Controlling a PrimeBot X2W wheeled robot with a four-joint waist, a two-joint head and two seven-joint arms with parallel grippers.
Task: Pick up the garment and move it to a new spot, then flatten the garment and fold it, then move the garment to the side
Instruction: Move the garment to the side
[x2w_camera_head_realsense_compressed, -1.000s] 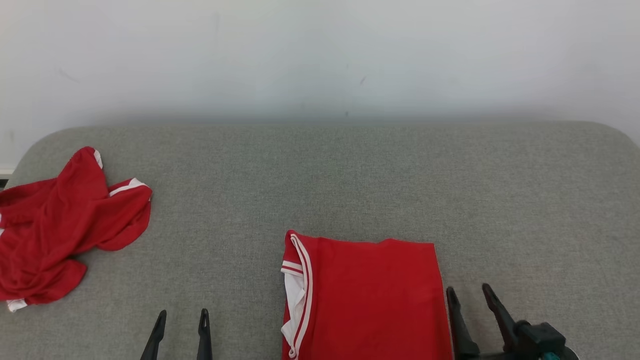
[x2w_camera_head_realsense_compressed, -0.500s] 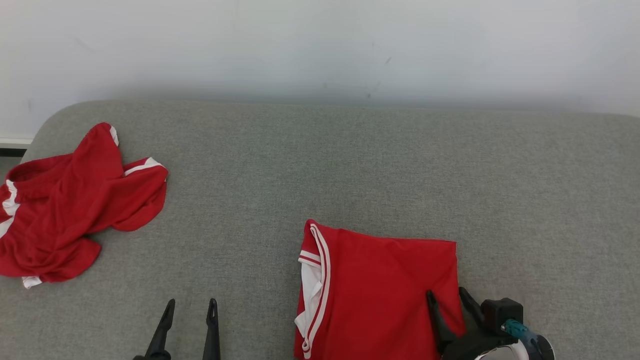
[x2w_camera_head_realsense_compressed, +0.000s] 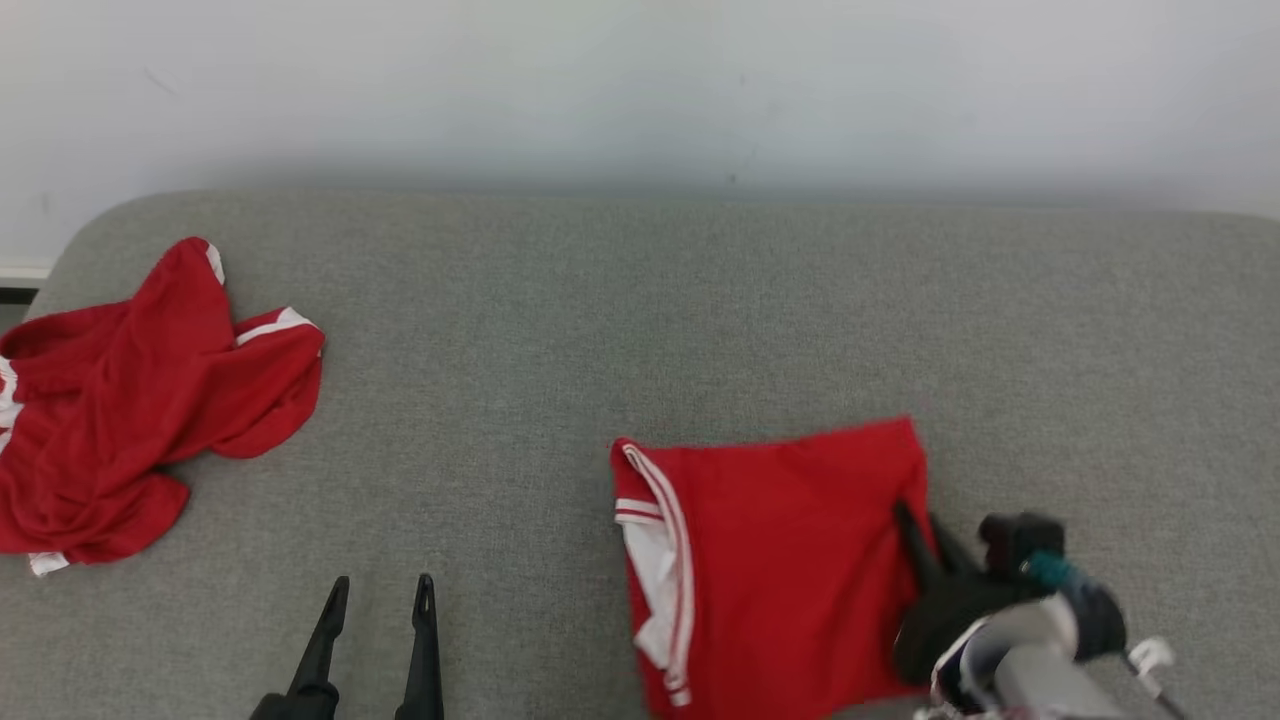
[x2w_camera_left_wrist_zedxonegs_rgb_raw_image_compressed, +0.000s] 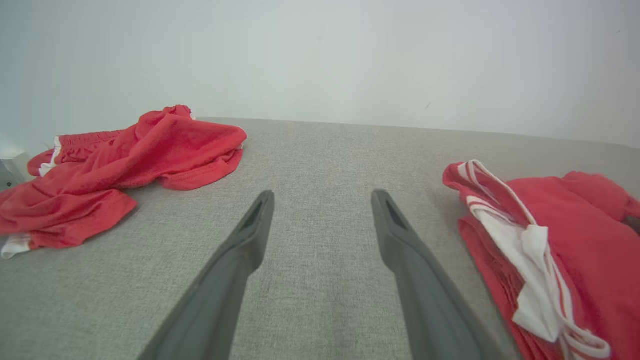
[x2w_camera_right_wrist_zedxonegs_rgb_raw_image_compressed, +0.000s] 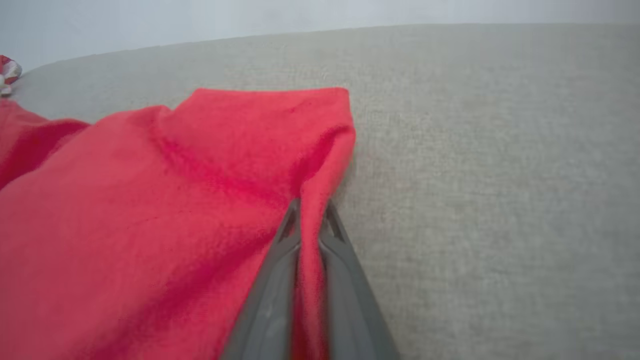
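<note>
First, at 9 o'clock in the head view, a crumpled red garment (x2w_camera_head_realsense_compressed: 140, 420) with white trim lies heaped at the far left end of the grey fabric surface (x2w_camera_head_realsense_compressed: 600, 330), well apart from everything else and touched by nothing. Next, toward 7 o'clock, the left tool (x2w_camera_head_realsense_compressed: 382, 585) hangs over bare fabric with its 2 fingers spread wide and nothing between them, tips pointing to 12 o'clock. Its wrist view puts the heap off at 10 o'clock and the folded piece at 3 o'clock, neither within reach of the fingers. Right of centre, at about 5 o'clock, the folded red garment (x2w_camera_head_realsense_compressed: 790, 560) lies flat as a rough rectangle. Its long axis runs nearly 12 to 6, tipped a little so the top leans toward 11 o'clock. Its white-striped collar edge faces 9 o'clock and its plain folded edge faces 3 o'clock. On that 3 o'clock edge the right tool (x2w_camera_head_realsense_compressed: 915, 515) is pinched narrow on a ridge of the red cloth, as its wrist view shows, with the fabric rising between the 2 fingers. So the garment lies at 9 o'clock from the tool that holds it, and the right arm is much the nearer. By my judgement the fold is done and a drag to the side is what remains, best pulled toward 3 o'clock so the layers trail flat. No brand, label or readable writing shows, only white stripes.
</note>
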